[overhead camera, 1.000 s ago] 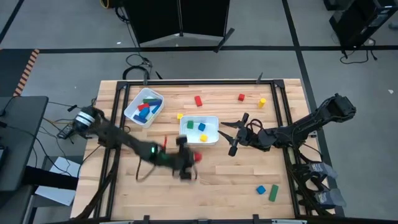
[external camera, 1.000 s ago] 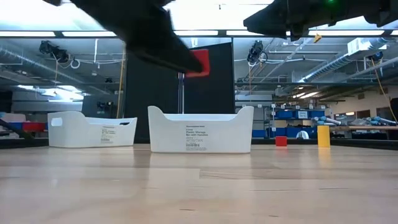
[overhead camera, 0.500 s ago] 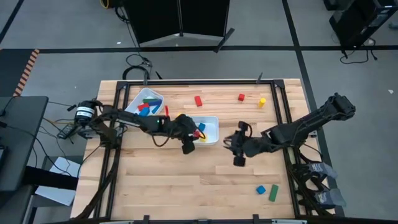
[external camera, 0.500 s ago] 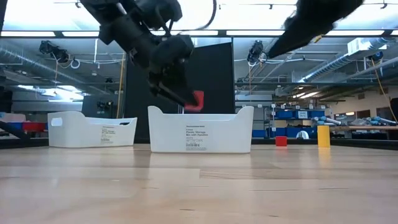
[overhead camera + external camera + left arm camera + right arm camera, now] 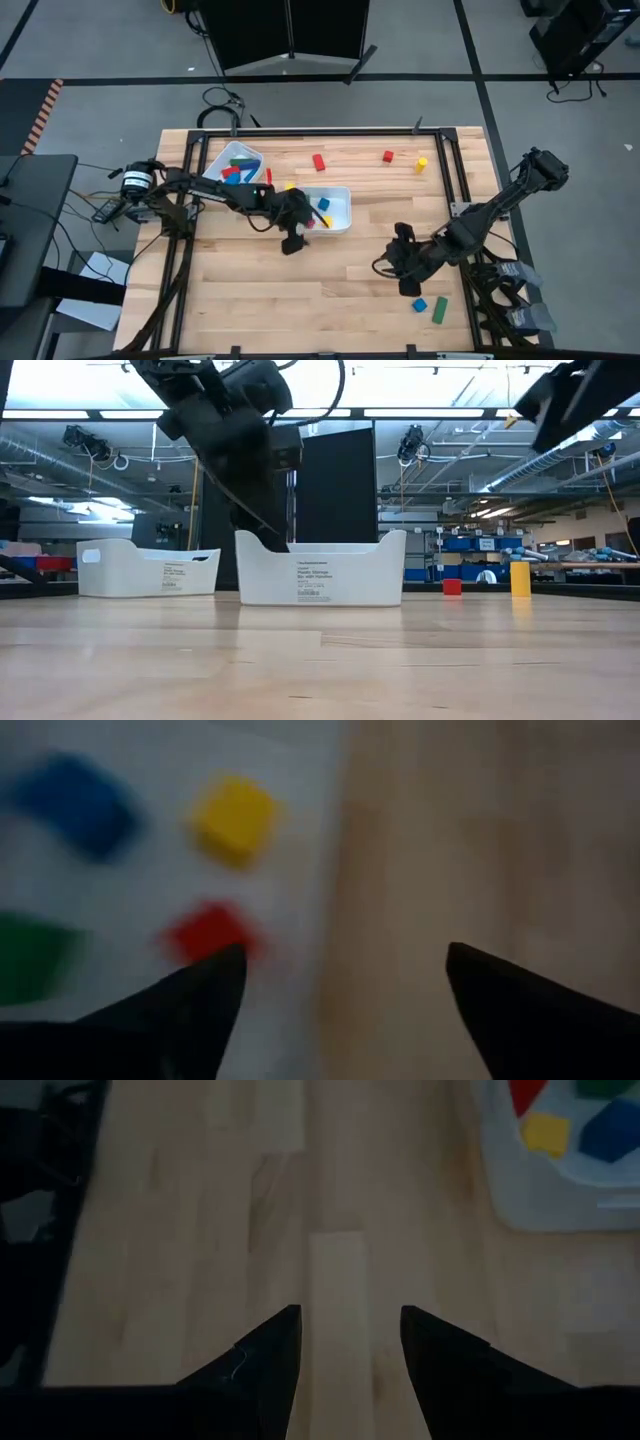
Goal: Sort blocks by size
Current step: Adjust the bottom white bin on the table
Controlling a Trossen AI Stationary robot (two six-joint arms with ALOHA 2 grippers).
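Red cube (image 5: 208,932), small, blurred, in tray (image 5: 150,870)

Left pincer (image 5: 297,228) over the near white bin's (image 5: 340,192) edge; right pincer (image 5: 410,272) near blue cube (image 5: 420,305).

Left gripper (image 5: 335,985): jaws spread, nothing between them; white tray (image 5: 340,222) wall directly under them, red cube (image 5: 208,930) by one fingertip, bare wood beyond other. Right gripper (image 5: 345,1340): jaws parted, only bare table (image 5: 330,1200) ahead; blue block (image 5: 420,305) and green bar (image 5: 440,310) just beside.
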